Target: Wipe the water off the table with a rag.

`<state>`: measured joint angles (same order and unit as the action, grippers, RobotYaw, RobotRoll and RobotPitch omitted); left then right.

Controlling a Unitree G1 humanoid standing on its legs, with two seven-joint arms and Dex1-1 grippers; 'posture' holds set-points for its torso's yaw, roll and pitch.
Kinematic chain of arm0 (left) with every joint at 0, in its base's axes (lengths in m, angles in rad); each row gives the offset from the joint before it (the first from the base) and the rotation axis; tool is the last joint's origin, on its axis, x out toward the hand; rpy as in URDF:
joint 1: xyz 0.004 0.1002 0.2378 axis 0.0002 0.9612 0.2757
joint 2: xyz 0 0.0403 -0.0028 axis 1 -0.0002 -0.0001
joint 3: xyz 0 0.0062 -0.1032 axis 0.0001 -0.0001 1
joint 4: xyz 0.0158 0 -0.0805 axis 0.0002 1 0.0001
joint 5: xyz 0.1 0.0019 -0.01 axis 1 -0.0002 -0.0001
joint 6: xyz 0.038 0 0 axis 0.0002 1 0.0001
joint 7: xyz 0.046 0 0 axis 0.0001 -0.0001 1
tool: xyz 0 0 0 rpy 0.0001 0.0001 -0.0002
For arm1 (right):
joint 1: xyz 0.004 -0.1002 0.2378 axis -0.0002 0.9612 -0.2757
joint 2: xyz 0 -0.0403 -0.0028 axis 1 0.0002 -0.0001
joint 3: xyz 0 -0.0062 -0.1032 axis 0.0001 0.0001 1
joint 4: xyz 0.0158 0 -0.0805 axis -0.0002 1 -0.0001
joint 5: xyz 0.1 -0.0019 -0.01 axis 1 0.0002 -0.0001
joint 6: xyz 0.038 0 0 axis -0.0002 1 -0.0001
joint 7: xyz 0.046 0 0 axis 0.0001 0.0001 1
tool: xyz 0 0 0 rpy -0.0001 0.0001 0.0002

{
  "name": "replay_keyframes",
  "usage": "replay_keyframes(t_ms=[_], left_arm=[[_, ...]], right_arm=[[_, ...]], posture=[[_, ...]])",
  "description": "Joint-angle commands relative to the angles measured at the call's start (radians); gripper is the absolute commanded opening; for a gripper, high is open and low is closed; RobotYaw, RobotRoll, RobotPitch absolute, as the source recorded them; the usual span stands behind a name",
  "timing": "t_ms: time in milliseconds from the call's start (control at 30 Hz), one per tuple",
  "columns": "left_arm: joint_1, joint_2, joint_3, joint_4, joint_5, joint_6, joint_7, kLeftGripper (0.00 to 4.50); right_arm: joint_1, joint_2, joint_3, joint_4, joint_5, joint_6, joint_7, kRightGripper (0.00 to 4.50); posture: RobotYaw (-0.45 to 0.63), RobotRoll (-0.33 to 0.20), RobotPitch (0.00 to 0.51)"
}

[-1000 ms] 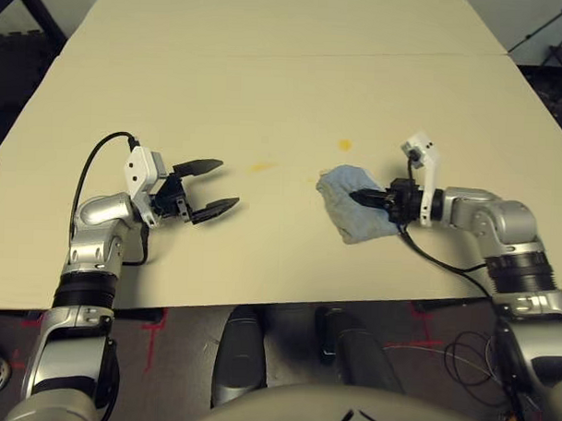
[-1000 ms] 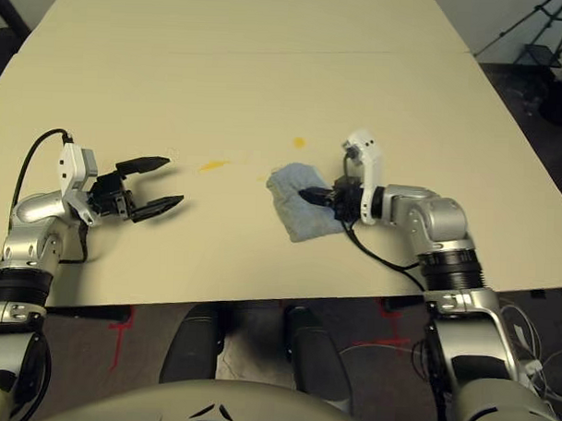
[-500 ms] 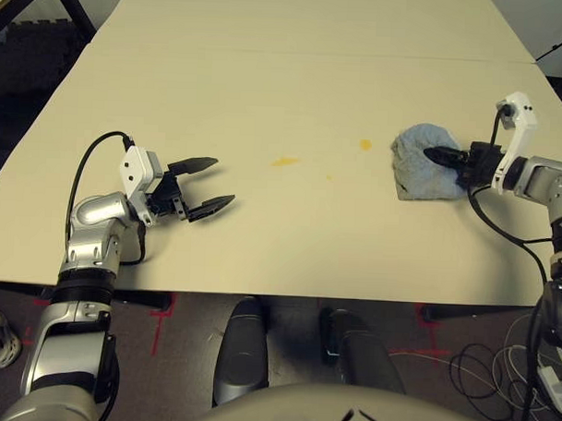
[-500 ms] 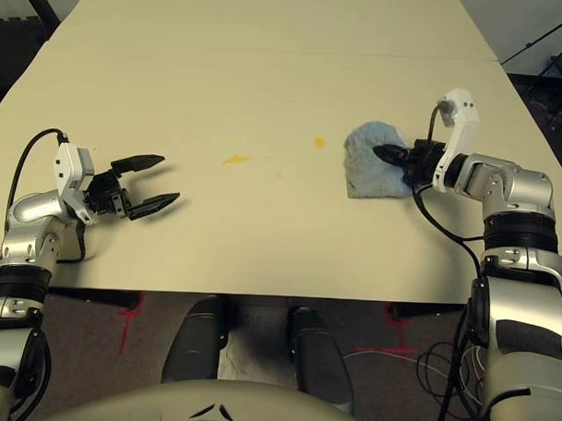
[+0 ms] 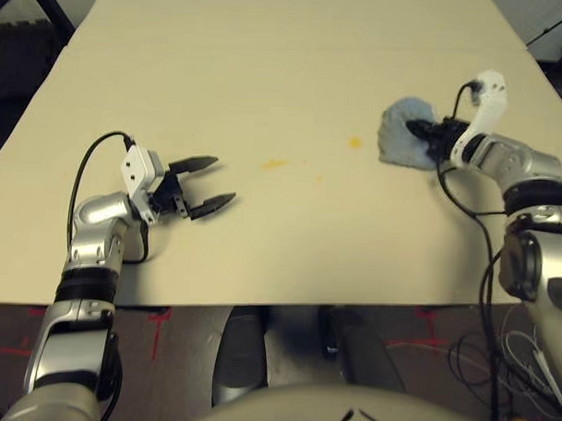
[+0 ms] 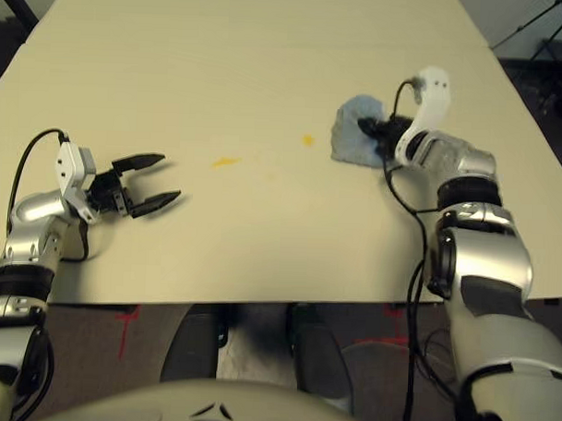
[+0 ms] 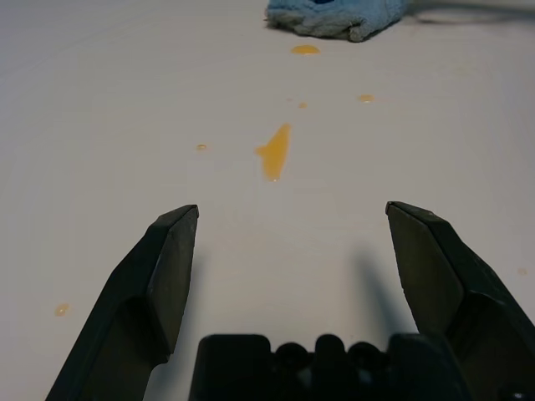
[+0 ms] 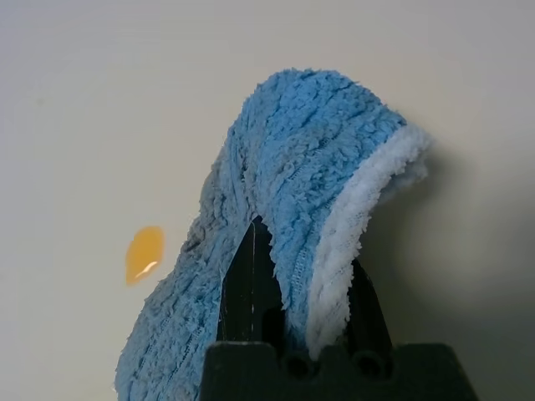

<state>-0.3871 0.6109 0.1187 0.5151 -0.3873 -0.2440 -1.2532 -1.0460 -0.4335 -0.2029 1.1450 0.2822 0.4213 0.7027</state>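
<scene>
So, a rag [image 5: 403, 145] out toward the right side of the table [image 5: 268, 62], bunched up and pinched in the right gripper [image 5: 422, 132], black fingers [image 8: 251, 292] squeezed together on a fold of it. Fuzzy light-blue terry with a paler whitish edge, draped over the fingers like a little hood in the right wrist view. Long axis roughly running from the gripper toward the table's middle, free end pointing at the spill.

Just beside the rag, toward the middle: one round yellow-orange drop [image 5: 355, 142]. Further from the rag, past that drop: a longer orange smear [image 5: 274, 163], plus a few tiny specks scattered around it. All of that being the water [image 7: 274, 152], still sitting there unwiped.

Way across from the rag, near the table's left edge: the left gripper [image 5: 208, 183], fingers spread wide apart, nothing between them, aimed back toward the smear and the rag.

Tabletop itself smooth, matte, cream-beige. Around it, dark floor, some red tape marks and loose cables below the near edge, black stand legs off in the far corners.
</scene>
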Motion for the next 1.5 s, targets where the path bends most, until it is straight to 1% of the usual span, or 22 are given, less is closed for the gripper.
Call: replay_keyframes(t_ms=[33,167,333,500,600,733,967,1133,1333,1400,1500], left_arm=[[0.02,0.007,0.001,-0.009,0.016,-0.004,0.004,4.5],[0.03,0.01,0.003,-0.022,0.013,0.0,0.01,4.5],[0.041,0.01,0.003,-0.039,0.012,0.005,0.018,4.5],[0.047,0.005,0.001,-0.049,0.012,0.006,0.025,4.5],[0.045,0.002,-0.003,-0.045,0.014,0.002,0.026,4.5],[0.04,-0.002,-0.005,-0.037,0.016,-0.003,0.026,4.5],[0.034,-0.001,-0.006,-0.017,0.023,-0.014,0.025,4.5],[0.032,-0.004,-0.006,-0.014,0.026,-0.018,0.025,4.5],[0.028,-0.006,-0.008,-0.012,0.027,-0.02,0.024,4.5],[0.026,-0.005,-0.007,-0.01,0.028,-0.021,0.023,4.5],[0.026,-0.005,-0.006,-0.008,0.029,-0.022,0.023,4.5]], right_arm=[[-0.007,0.074,0.039,0.051,-0.04,0.013,0.032,0.12],[-0.015,0.146,0.064,0.05,-0.063,0.042,0.083,0.12],[-0.007,0.223,0.103,0.006,-0.075,0.109,0.175,0.12],[0.033,0.25,0.123,-0.082,-0.063,0.185,0.219,0.12],[0.058,0.235,0.107,-0.122,-0.061,0.196,0.192,0.12],[0.059,0.181,0.057,-0.122,-0.053,0.173,0.129,0.12],[0.027,0.043,-0.015,-0.065,-0.039,0.095,0.047,0.12],[-0.022,-0.024,-0.074,-0.016,-0.014,0.012,-0.018,0.12],[-0.087,-0.044,-0.15,0.02,0.027,-0.077,-0.075,0.12],[-0.104,-0.03,-0.17,0.02,0.042,-0.089,-0.079,0.12],[-0.121,0.016,-0.178,0.005,0.063,-0.08,-0.066,0.12]], posture=[[0.26,0.0,0.204],[0.27,0.0,0.207],[0.28,0.0,0.21],[0.27,0.0,0.21],[0.27,0.0,0.21],[0.26,0.0,0.209],[0.26,0.0,0.208],[0.26,0.0,0.207],[0.25,0.0,0.205],[0.25,0.0,0.205],[0.25,0.0,0.204]])
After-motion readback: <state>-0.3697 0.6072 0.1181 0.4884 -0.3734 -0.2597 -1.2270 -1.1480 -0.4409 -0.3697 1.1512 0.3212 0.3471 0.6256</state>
